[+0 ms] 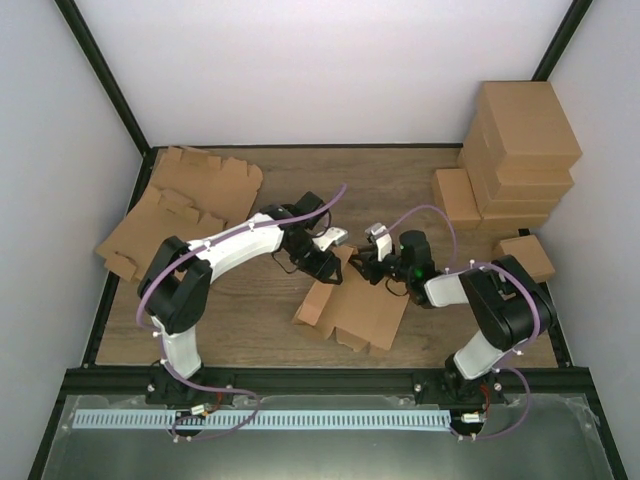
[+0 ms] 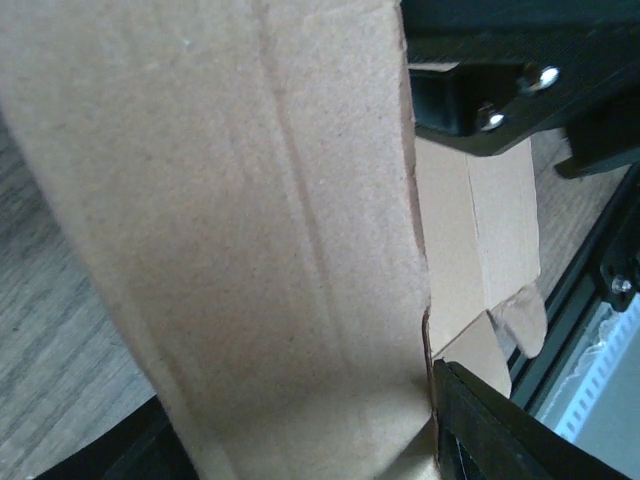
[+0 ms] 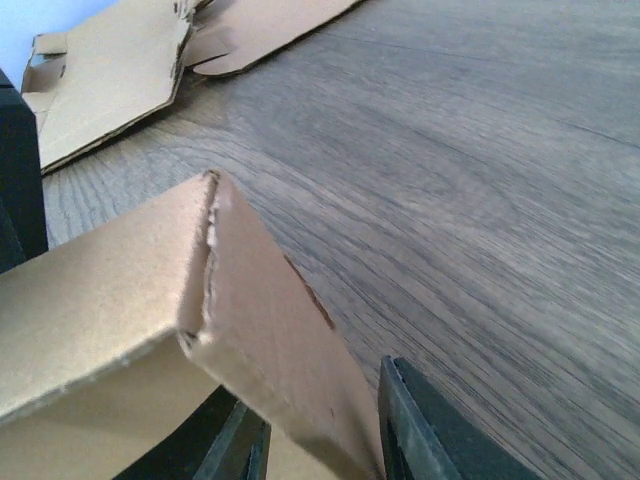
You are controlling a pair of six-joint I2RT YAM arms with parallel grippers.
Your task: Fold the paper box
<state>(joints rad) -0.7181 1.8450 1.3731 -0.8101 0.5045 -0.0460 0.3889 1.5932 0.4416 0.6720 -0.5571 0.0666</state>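
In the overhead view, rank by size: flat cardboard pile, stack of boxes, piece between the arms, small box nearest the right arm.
1-2. flat cardboard pile and stack of boxes: too alike to rank; stack is nearer the camera.
3. piece between the arms
4. small box nearest the right arm

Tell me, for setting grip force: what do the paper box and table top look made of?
The paper box: plain brown cardboard, matte; close up it shows a speckled fibrous face, pressed creases and a rough cut edge. The table top: grey-brown wood grain, slight sheen; solid wood or printed laminate, I cannot tell.
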